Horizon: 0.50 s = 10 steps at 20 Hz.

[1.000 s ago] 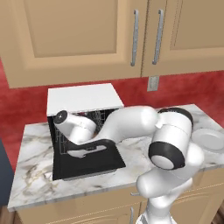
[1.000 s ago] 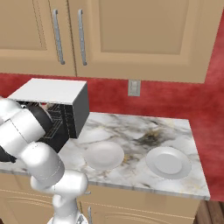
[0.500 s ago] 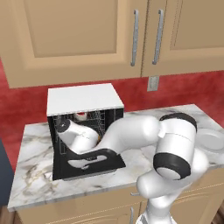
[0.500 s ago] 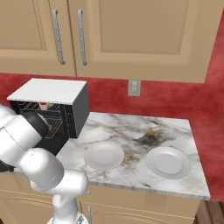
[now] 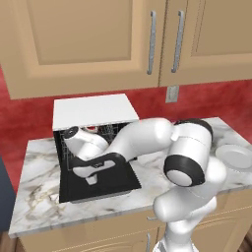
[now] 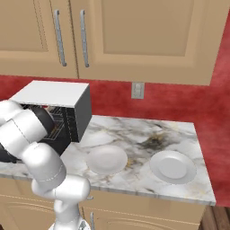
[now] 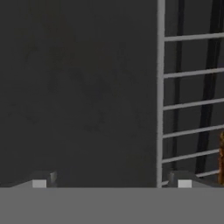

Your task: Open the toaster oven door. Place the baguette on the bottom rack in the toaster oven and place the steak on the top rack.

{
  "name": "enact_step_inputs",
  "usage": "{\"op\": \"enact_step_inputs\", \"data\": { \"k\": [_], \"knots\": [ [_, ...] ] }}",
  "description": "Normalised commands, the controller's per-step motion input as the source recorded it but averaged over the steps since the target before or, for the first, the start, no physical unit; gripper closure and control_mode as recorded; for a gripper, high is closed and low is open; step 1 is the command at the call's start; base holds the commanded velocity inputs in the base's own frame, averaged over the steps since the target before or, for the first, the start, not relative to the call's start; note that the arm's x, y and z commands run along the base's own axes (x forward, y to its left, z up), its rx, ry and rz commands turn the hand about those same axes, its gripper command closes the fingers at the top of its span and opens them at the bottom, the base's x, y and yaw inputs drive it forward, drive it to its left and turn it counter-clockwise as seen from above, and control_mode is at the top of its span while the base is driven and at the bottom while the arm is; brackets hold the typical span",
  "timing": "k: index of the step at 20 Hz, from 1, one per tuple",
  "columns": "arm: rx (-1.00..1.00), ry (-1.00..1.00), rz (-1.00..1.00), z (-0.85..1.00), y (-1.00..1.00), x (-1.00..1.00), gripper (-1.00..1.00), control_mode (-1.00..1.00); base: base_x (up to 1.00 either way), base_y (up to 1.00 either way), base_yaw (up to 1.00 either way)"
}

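Observation:
The toaster oven [image 5: 93, 110] stands at the counter's left with its white top showing, also seen as the toaster oven [image 6: 54, 94]. Its door [image 5: 106, 187] lies folded down flat on the counter. My arm reaches into the oven's mouth, with my gripper [image 5: 92, 172] low over the door. In the hand view my gripper [image 7: 111, 183] is open with nothing between its fingertips, facing a dark wall. A wire rack [image 7: 186, 105] shows beside it; I cannot tell which shelf. A brown sliver of the baguette [image 7: 221, 157] sits at that view's right edge. A red bit of the steak [image 5: 104, 129] shows high inside, behind my wrist.
Two white plates [image 6: 107, 159] [image 6: 173, 166] lie on the marble counter right of the oven; one plate [image 5: 236, 156] sits behind my elbow. Wooden cabinets [image 5: 147, 44] hang overhead. A wall outlet [image 6: 137, 90] is on the red backsplash.
My wrist dipped and rose again slightly at the oven's mouth. The door has stayed down and the plates have not moved.

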Motion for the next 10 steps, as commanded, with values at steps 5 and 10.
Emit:
{"op": "enact_step_inputs", "data": {
  "k": [5, 10],
  "knots": [
    [0.0, -0.14, -0.02, -0.31, 0.01, 0.05, -1.0, -1.0, 0.0, 0.0, 0.0],
    [0.0, -0.3, 0.01, -0.03, -0.03, -0.24, -1.0, -1.0, 0.0, 0.0, 0.0]
  ]
}}
